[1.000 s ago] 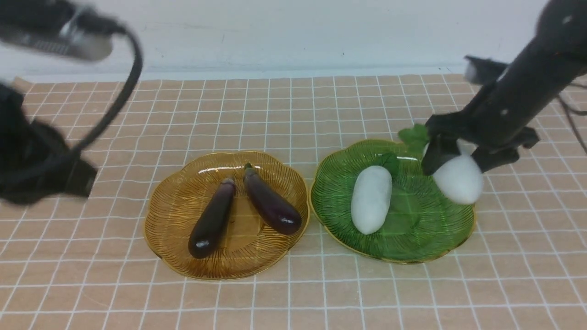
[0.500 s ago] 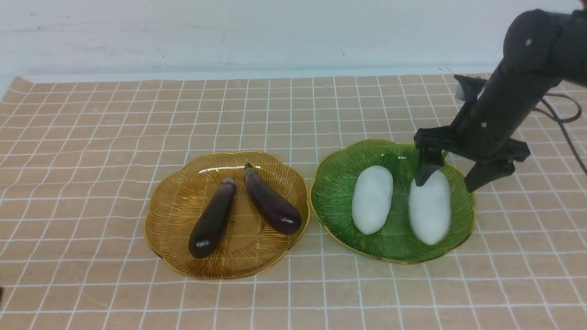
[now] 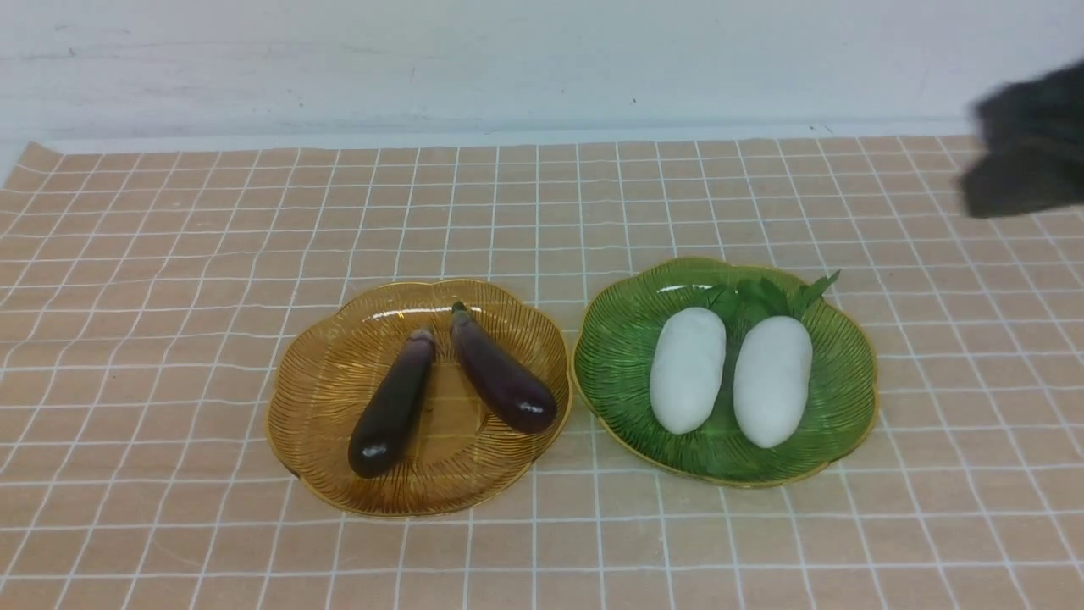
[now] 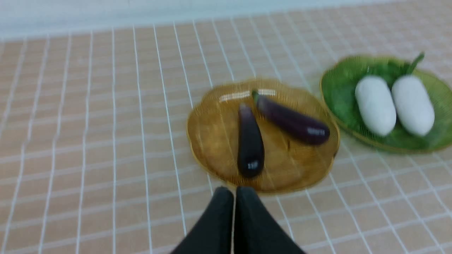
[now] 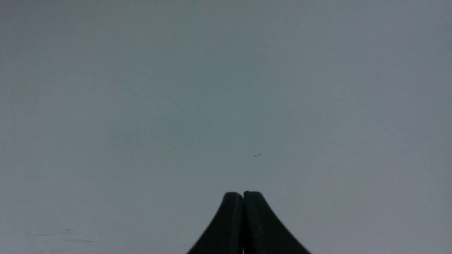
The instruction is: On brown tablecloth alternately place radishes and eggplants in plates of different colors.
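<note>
On the brown tablecloth point(image 3: 169, 339) stand two plates side by side. The amber plate point(image 3: 322, 398) holds two dark purple eggplants, one on the left point(image 3: 391, 404) and one on the right point(image 3: 502, 379). The green plate point(image 3: 838, 398) holds two white radishes point(image 3: 687, 368) point(image 3: 772, 380), their green leaves pointing away from me. My left gripper point(image 4: 235, 192) is shut and empty, hovering over the cloth short of the amber plate point(image 4: 212, 134). My right gripper point(image 5: 243, 194) is shut and empty, facing a plain grey wall; its arm point(image 3: 1025, 152) blurs at the far right edge.
A white wall point(image 3: 508, 59) runs behind the cloth's far edge. The cloth stretches bare to the left of the amber plate and in front of both plates.
The right gripper let the second radish down into the green plate, shut, and pulled away up to the right. The left arm left the front view.
</note>
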Controlling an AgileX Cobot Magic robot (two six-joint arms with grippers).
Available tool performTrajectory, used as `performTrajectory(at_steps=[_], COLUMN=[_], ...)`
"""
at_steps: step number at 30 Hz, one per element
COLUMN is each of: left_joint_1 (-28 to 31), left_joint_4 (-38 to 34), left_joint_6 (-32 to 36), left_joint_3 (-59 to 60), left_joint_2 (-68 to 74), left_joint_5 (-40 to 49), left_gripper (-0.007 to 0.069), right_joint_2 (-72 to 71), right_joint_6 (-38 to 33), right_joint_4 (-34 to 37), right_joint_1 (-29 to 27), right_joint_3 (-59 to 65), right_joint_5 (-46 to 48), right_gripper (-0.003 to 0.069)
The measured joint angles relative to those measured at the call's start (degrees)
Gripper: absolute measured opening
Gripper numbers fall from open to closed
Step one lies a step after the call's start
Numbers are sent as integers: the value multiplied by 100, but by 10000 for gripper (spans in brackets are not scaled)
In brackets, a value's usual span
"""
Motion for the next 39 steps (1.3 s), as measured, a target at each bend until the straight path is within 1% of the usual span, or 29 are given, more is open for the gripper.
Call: performTrajectory(at_steps=[4, 9, 15, 24, 31, 33, 39], left_joint_1=[0, 0, 0, 0, 18, 152, 979], left_joint_4=[55, -141, -216, 194, 187, 142, 67], left_joint_6=[-17, -35, -53, -11, 3, 67, 344], left_joint_3=[395, 784, 1046, 1102, 1219, 1449, 2772], left_joint_2=[-575, -667, -667, -667, -692, -767, -1430], left_joint_5=[-748, -1672, -1756, -1756, -1768, -1879, -2719], left_gripper=[-4, -4, -4, -4, -4, -4, -4], right_joint_2=[0, 0, 0, 0, 0, 0, 0], right_joint_6=[0, 0, 0, 0, 0, 0, 0], right_joint_4=[-15, -20, -20, -20, -20, -20, -20], right_joint_1=[0, 0, 0, 0, 0, 0, 0], right_joint_3=[0, 0, 0, 7, 7, 7, 7], right_joint_5=[0, 0, 5, 22, 24, 24, 28], right_gripper=[-15, -15, -15, -15, -15, -15, -15])
